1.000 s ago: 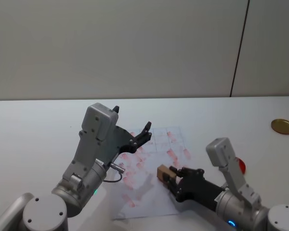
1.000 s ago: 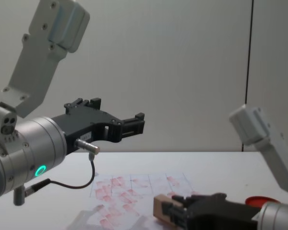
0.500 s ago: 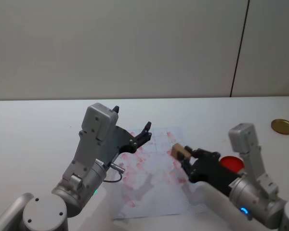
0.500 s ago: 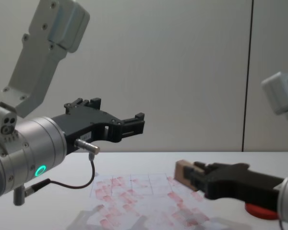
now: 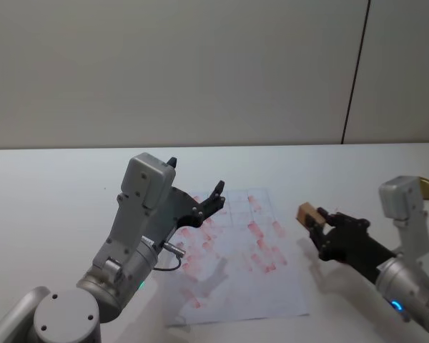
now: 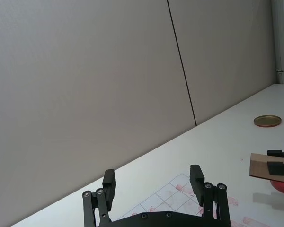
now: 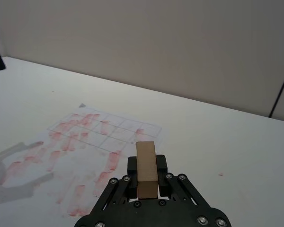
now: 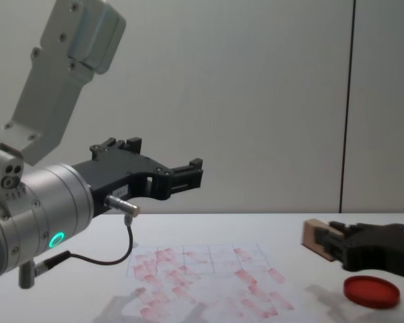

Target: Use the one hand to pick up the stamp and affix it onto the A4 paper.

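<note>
Between right gripper's [image 5: 316, 221] fingers [image 7: 161, 164], the stamp [image 5: 306, 213].

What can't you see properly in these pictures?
- The printing face of the stamp: in the right wrist view the right pincer covers its lower end, and elsewhere it faces away or is too small.
- What the red marks on the A4 paper say: too small and smeared in the head view.
- The red ink pad: in the head view the right arm hides it.
- The left pincer: its base is cut off by the left wrist view's edge.
</note>
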{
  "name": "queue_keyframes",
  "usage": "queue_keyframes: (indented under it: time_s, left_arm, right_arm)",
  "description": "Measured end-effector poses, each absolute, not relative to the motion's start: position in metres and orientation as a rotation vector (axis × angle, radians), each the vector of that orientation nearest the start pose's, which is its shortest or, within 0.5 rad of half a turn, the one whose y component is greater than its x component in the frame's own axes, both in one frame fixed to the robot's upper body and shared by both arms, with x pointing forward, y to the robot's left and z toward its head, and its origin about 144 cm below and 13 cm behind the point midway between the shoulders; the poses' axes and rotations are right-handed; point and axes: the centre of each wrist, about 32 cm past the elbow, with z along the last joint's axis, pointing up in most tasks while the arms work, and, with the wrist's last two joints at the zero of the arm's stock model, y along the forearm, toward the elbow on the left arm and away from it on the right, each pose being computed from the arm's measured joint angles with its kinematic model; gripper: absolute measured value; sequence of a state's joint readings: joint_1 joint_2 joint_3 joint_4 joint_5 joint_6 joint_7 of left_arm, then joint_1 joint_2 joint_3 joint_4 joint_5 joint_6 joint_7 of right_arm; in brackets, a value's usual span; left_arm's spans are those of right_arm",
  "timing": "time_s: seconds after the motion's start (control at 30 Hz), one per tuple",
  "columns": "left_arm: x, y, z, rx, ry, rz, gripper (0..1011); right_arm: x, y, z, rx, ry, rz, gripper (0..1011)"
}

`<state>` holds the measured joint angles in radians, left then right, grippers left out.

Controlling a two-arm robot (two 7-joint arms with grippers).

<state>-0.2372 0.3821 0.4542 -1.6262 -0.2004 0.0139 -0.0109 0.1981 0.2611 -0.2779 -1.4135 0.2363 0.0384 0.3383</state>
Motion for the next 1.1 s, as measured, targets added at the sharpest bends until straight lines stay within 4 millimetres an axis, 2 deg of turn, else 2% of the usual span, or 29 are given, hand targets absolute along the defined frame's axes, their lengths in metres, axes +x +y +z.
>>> queue_keyframes:
  time_s: [0.43, 1.1]
  left_arm:
    - [0.492, 0.198, 1.204, 0.061, -0.268, 1.124, 993]
    - [0.492, 0.198, 1.204, 0.061, -0.268, 1.124, 993]
  right_arm:
    - [0.504, -0.255, 1.143, -0.139, 0.029, -1.095, 226]
    - [0.503, -0.266, 1.13, -0.171, 0.068, -1.136, 226]
